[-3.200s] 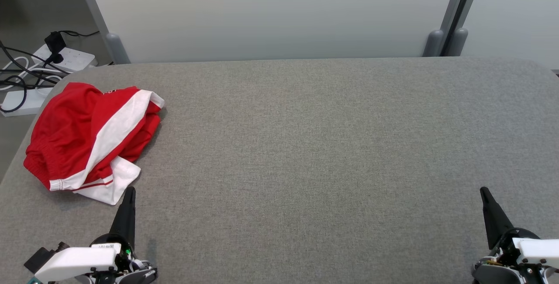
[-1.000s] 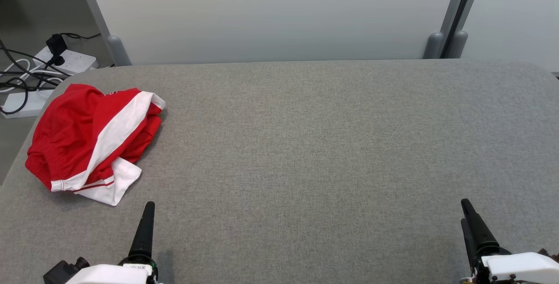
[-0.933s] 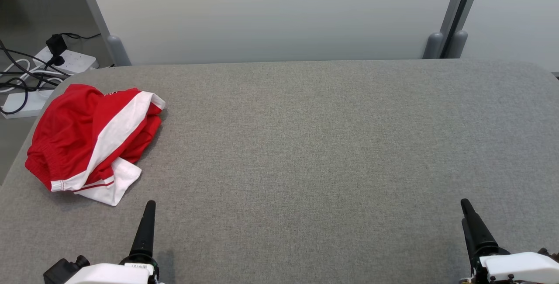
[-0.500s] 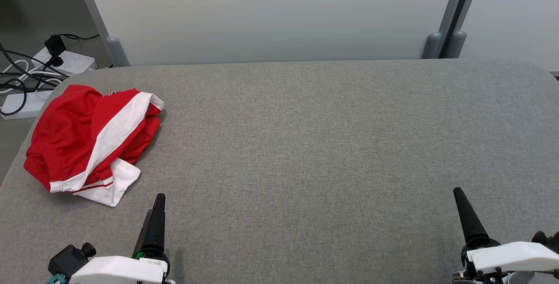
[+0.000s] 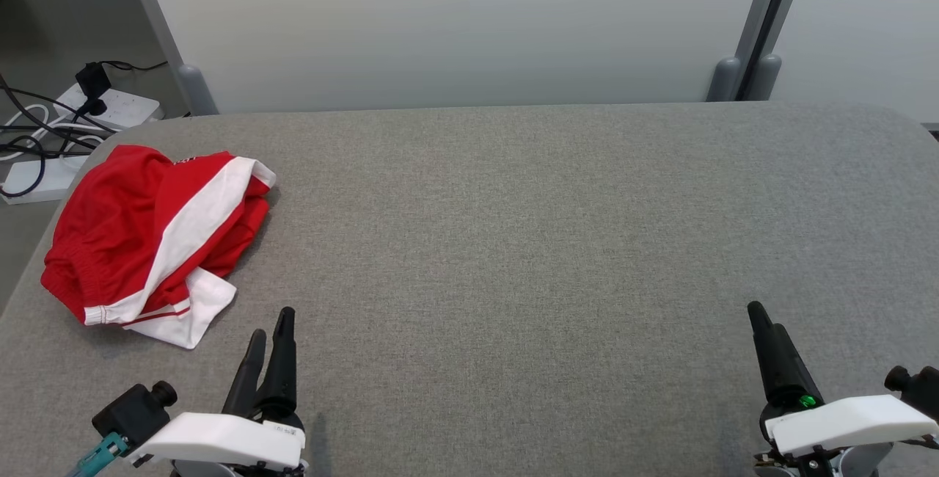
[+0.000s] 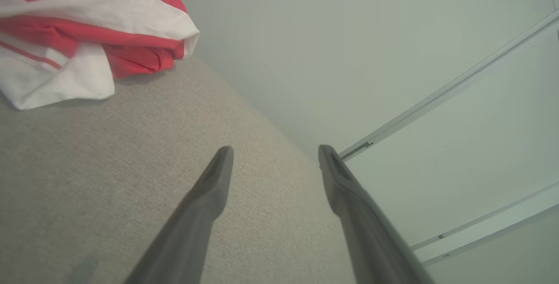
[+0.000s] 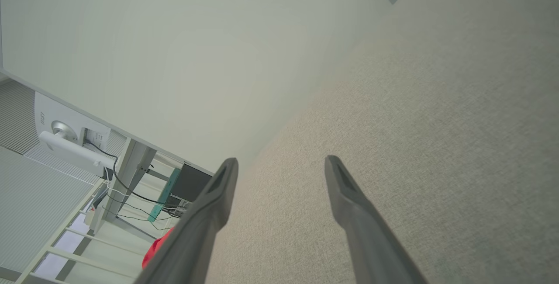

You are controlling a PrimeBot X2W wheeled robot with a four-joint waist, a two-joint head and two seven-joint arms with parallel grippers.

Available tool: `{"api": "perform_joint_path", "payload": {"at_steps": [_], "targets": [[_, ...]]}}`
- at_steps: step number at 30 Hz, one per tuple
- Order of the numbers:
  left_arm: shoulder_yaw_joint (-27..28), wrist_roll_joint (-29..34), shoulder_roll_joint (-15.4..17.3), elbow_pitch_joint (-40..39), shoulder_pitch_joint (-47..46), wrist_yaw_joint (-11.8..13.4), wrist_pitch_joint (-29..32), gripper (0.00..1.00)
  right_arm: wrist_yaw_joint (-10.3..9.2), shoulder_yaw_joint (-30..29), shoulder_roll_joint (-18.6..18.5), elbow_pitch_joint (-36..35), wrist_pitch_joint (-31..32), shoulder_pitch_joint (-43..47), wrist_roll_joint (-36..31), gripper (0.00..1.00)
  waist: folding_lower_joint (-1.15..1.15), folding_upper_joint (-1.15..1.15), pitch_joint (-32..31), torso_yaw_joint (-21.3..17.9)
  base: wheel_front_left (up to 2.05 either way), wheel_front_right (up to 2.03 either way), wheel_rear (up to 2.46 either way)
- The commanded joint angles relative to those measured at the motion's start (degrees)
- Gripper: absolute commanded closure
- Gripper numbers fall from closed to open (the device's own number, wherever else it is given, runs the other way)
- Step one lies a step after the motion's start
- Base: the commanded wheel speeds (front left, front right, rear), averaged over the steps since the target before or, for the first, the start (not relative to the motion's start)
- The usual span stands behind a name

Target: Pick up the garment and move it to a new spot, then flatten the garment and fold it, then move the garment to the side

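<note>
The first step is in hand: the pick-up has not begun, and the red-and-white shorts [image 5: 125,235] lie untouched at about 9 o'clock on the grey table [image 5: 513,242], close to its left edge. The left jaws stand apart and empty, fingers [image 6: 205,205] well above the cloth-covered top, with the shorts near at their 11 o'clock. The right jaws, also apart and empty, sit at about 4 o'clock, well away. Next, I judge, the left arm should reach to 11 o'clock and close on a raised fold. The shorts are crumpled, with a broad white band across the red and a white corner nearest the fingers.
</note>
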Motion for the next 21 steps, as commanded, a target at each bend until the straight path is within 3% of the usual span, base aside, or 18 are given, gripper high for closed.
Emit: {"api": "perform_joint_path", "payload": {"at_steps": [1,21], "targets": [[0.6,2.1,0.9,-2.2,-3.5,0.5,-0.8,0.00,0.28,1.1,-1.2,-2.3,-0.9,-3.2,-1.6,0.00,-0.01,0.00,0.0,0.0,0.00,0.00,0.00],[-1.8,15.6,1.1,-4.5,-5.0,2.4,-4.1,0.00,0.33,5.5,-2.9,-4.7,-4.3,-4.4,-12.7,0.00,-0.01,0.00,-0.4,0.0,0.00,0.00,0.00]]}}
